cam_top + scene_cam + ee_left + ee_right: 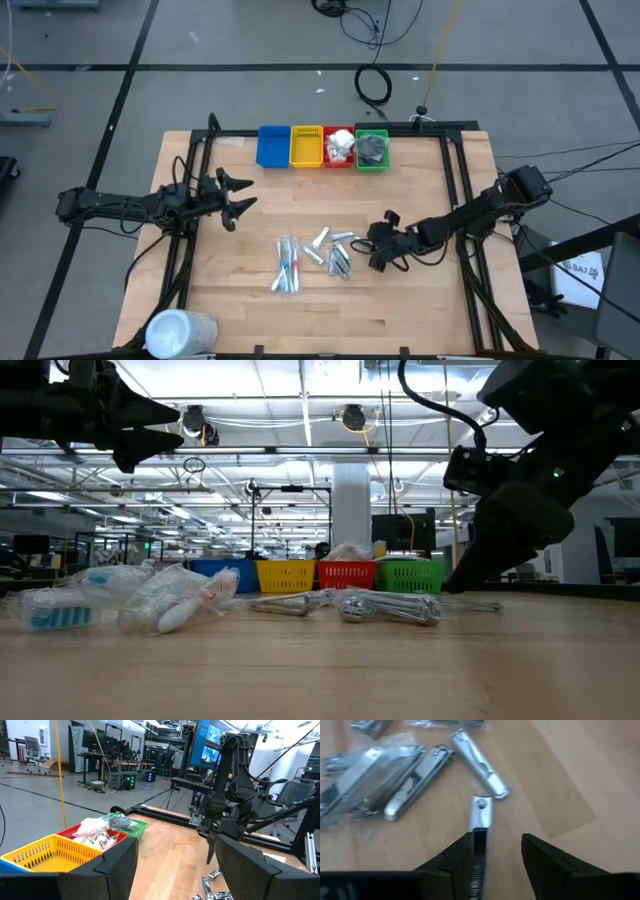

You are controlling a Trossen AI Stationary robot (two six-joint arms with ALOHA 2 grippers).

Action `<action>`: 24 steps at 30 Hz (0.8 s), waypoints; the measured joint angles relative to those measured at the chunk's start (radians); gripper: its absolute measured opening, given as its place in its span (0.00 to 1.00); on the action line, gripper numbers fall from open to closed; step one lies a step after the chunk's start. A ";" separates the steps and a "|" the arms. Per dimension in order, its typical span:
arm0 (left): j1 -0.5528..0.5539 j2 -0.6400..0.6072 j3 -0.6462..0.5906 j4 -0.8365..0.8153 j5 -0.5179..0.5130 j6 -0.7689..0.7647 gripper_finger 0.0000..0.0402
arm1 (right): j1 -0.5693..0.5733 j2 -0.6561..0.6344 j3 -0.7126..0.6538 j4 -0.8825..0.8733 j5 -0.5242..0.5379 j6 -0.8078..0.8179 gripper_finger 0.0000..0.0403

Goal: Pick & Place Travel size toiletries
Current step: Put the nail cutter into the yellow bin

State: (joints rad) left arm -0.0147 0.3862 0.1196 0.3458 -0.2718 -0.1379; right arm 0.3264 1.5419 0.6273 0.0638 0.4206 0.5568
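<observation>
Right gripper [492,857] low over silver nail clippers [481,817] mid-table, jaws half open, one clipper between them, grip unclear. Left gripper [238,195] raised at left, jaws wide, empty.

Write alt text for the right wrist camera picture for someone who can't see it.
The right gripper hovers with fingers apart just above a wooden table, one silver nail clipper lying beside one finger. More silver clippers, some in clear wrap, lie scattered beyond it.
</observation>
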 joint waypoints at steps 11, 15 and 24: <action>0.000 0.000 0.000 -0.001 0.000 0.002 0.65 | 0.004 0.066 0.001 0.039 -0.050 -0.024 0.39; 0.000 0.000 0.000 -0.003 0.000 0.001 0.65 | 0.002 0.120 0.005 0.055 -0.040 -0.027 0.38; 0.000 0.000 0.000 -0.006 0.009 -0.048 0.65 | 0.002 0.100 0.004 0.045 -0.058 -0.059 0.23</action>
State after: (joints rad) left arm -0.0147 0.3861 0.1196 0.3397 -0.2631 -0.1864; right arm 0.3283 1.6420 0.6315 0.1085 0.3621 0.4974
